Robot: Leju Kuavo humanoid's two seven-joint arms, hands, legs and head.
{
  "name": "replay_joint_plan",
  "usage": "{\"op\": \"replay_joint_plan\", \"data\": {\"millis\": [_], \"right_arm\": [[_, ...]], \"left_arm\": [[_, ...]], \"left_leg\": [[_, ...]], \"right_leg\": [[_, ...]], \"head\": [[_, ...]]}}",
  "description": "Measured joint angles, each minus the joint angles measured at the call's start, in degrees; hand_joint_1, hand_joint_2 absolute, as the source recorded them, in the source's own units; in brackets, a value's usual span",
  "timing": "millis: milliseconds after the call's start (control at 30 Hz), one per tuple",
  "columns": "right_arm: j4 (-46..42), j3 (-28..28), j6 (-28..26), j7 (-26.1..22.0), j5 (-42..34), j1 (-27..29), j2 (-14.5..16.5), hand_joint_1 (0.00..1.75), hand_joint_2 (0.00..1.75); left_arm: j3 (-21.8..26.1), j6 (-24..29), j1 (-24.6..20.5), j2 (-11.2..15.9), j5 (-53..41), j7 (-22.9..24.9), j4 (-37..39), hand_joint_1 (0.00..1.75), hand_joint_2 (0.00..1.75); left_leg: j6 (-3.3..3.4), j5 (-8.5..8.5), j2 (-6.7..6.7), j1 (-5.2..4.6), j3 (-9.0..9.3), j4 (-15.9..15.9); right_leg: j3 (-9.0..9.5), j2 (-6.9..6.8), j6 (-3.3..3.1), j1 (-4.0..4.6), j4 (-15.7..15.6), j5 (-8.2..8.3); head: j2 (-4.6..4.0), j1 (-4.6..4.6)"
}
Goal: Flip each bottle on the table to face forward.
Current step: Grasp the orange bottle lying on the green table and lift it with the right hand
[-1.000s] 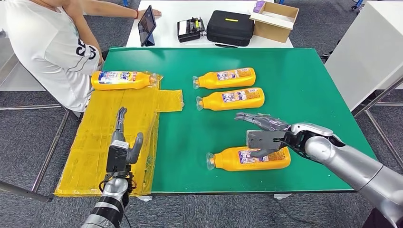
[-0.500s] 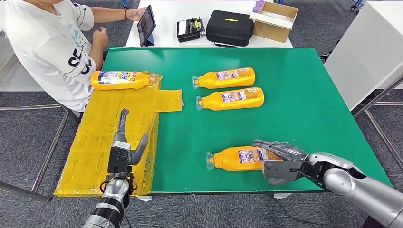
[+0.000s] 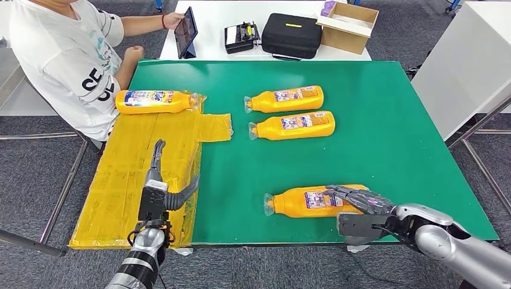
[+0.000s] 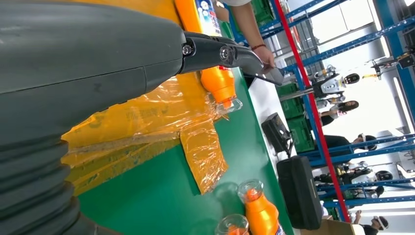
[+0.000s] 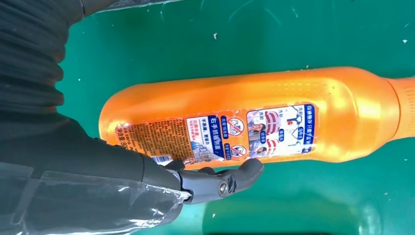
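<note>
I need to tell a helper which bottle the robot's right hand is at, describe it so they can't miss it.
On the green table, look along the near edge. The bottle lies there alone on its side, the right hand at its base; two others lie paired farther back, and a fourth lies on yellow film.

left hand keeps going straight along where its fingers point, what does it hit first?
Probably the orange bottle lying at the far end of the yellow plastic sheet. The left hand points away from the robot over that sheet, nothing between. Depth is unclear; it might pass above the bottle.
</note>
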Motion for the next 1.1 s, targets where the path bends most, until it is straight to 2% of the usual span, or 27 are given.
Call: {"op": "replay_joint_plan", "data": {"millis": [233,400,567,800,933,1100], "right_arm": [[0.0,-0.88,-0.08,-0.01,0.28,0.7,0.01,0.0,1.75],[0.51,-3.51,-1.39,-0.3,6.65,1.83,1.49,0.0,1.75],[1.8,-7.63,-4.1,-2.65,12.9,2.43,5.42,0.0,1.75],[2.43,-12.35,-10.93,-11.13,22.38,2.95,13.51,0.0,1.75],[3.41,-13.43,-12.39,-12.2,28.0,2.95,17.98,0.0,1.75],[5.97,-13.73,-12.98,-12.47,30.85,2.96,21.32,0.0,1.75]], "left_arm": [[-0.2,-0.01,0.0,0.0,0.0,0.0,0.04,0.0,1.75],[-0.56,0.18,0.13,0.0,0.07,0.0,0.26,0.0,1.75],[-0.58,0.07,0.66,0.0,0.57,0.0,0.2,0.0,1.75],[-0.56,-1.22,0.92,-0.05,0.51,0.0,-0.15,0.0,1.75],[-0.52,-1.8,0.96,-0.16,0.06,0.0,-0.17,0.0,1.75],[-0.5,-2.16,1.02,-0.23,-0.57,0.0,-0.17,0.0,1.75]], "left_leg": [[0.0,0.0,0.0,0.0,0.0,0.0],[0.0,0.0,0.02,0.0,-0.02,0.0],[0.0,0.0,0.02,0.01,-0.01,-0.01],[0.0,0.0,0.04,0.04,0.0,-0.01],[-0.01,0.01,0.03,0.04,0.0,-0.02],[-0.01,0.01,0.02,0.03,-0.01,-0.01]], "right_leg": [[0.0,0.0,0.0,0.0,0.0,0.0],[0.01,0.01,0.0,0.01,0.01,0.0],[0.01,0.02,0.0,0.01,0.01,0.0],[0.0,0.03,0.0,0.03,0.03,0.0],[0.0,0.02,0.0,0.03,0.03,0.0],[0.0,0.02,0.0,0.01,0.02,0.0]], "head": [[0.0,0.0],[0.0,0.01],[0.0,0.0],[0.0,-0.01],[0.0,0.0],[0.0,0.01]]}}
